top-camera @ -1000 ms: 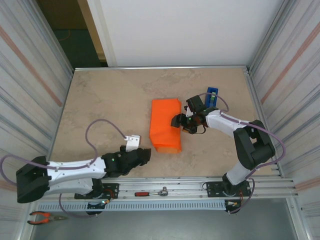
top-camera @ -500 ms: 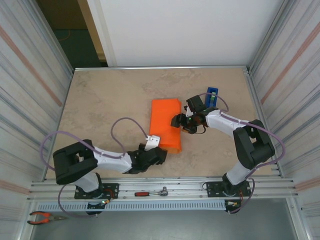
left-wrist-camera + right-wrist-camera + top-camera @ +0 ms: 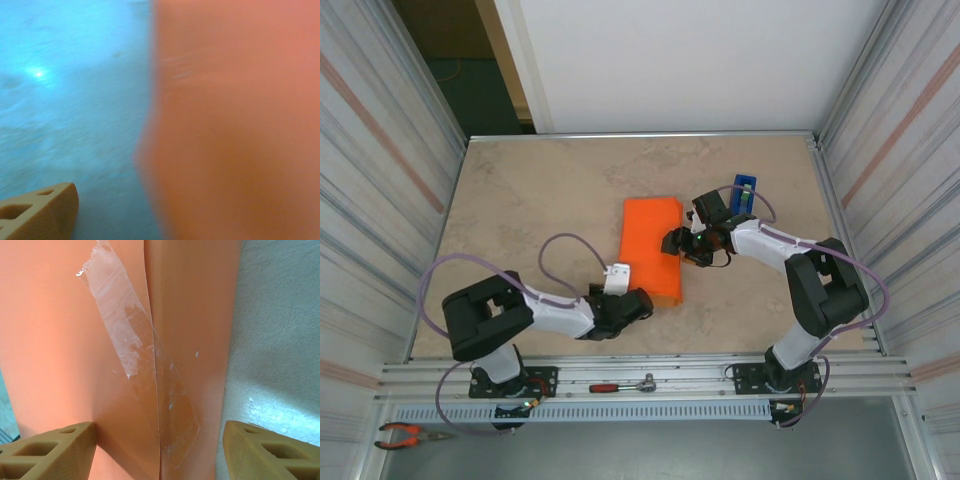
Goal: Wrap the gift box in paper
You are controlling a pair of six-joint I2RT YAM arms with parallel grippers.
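marbled table (image 3: 540,190) (ribbed metal walls (image 3: 380,200) around) bears the orange-wrapped gift box (image 3: 652,250); left fingers (image 3: 40,215) and right fingers (image 3: 50,450) spread.

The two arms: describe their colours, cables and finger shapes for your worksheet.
Both arms, left and right, have white links, black joints and looping lilac cables. The fingers are tan blocks with hollow cells. A small green light glows on the right wrist.
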